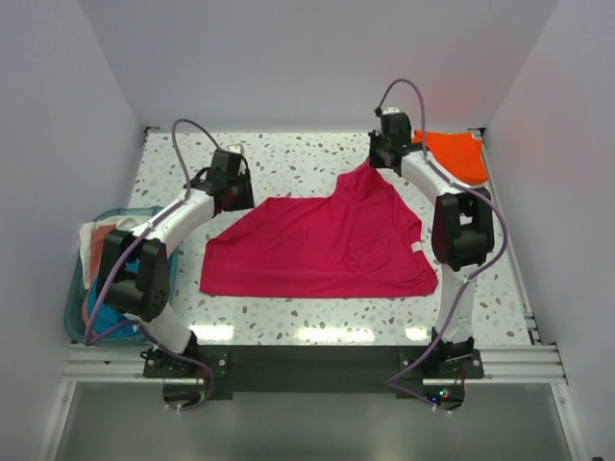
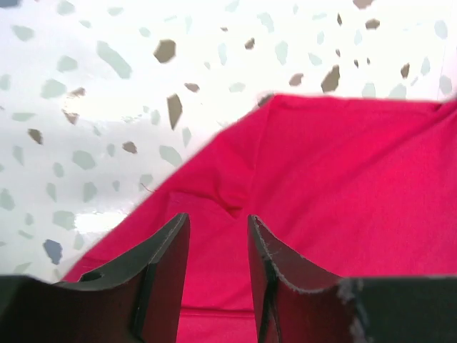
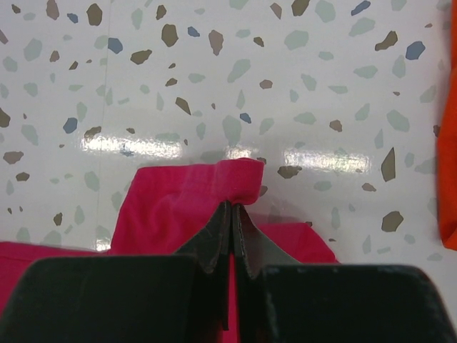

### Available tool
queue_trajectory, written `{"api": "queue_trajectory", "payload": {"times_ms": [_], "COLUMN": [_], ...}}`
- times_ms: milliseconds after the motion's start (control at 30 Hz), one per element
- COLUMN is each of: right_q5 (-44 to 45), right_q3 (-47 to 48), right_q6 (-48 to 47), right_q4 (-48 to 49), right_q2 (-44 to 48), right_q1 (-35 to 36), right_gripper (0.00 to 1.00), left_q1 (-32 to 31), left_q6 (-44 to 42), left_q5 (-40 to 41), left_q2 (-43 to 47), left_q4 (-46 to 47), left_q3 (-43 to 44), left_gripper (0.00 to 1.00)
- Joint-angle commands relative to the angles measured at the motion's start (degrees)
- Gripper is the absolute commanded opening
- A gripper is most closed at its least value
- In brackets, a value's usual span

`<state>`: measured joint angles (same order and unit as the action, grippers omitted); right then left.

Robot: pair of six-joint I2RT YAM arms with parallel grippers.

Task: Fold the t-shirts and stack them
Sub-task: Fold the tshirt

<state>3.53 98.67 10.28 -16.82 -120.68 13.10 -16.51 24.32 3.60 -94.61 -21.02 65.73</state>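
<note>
pink t-shirt (image 1: 317,245): spread just left of orange t-shirt (image 1: 456,154) | right gripper (image 3: 232,214): pinching its corner nearest the orange | left gripper (image 2: 218,221): jaws apart, empty, over edge farthest from it | tip: tension evenly before folding

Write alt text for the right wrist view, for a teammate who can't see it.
The right gripper, shut, pinches a rolled edge of the magenta-pink t-shirt over the speckled white table. A strip of the orange t-shirt shows at the frame's right edge.
</note>
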Motion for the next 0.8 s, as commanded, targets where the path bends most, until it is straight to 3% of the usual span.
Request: {"api": "queue_trajectory", "payload": {"times_ms": [0,100,333,767], "right_q5": [0.9,0.7,0.4,0.4], "right_q3": [-0.7,-0.8,-1.2,-1.9], "right_q6": [0.4,0.5,0.6,0.7], "right_q4": [3.3,3.3,3.5,3.9], "right_q2": [3.8,3.9,4.1,4.1], "right_q1": [-0.1,-0.2,-0.1,-0.2], "right_gripper": [0.00,0.00,0.00,0.00], "left_q1": [0.8,0.8,1.2,4.0], "left_q6": [-0.1,0.0,-1.5,-0.8], "left_q5": [7.0,8.0,2.1,-3.1], "left_q2": [-0.8,-2.4,-6.2,-10.9], "left_q4": [-4.9,-6.7,-6.8,-5.4], "left_q3": [5.5,5.8,5.6,6.1], "left_gripper": [0.42,0.40,0.50,0.43]}}
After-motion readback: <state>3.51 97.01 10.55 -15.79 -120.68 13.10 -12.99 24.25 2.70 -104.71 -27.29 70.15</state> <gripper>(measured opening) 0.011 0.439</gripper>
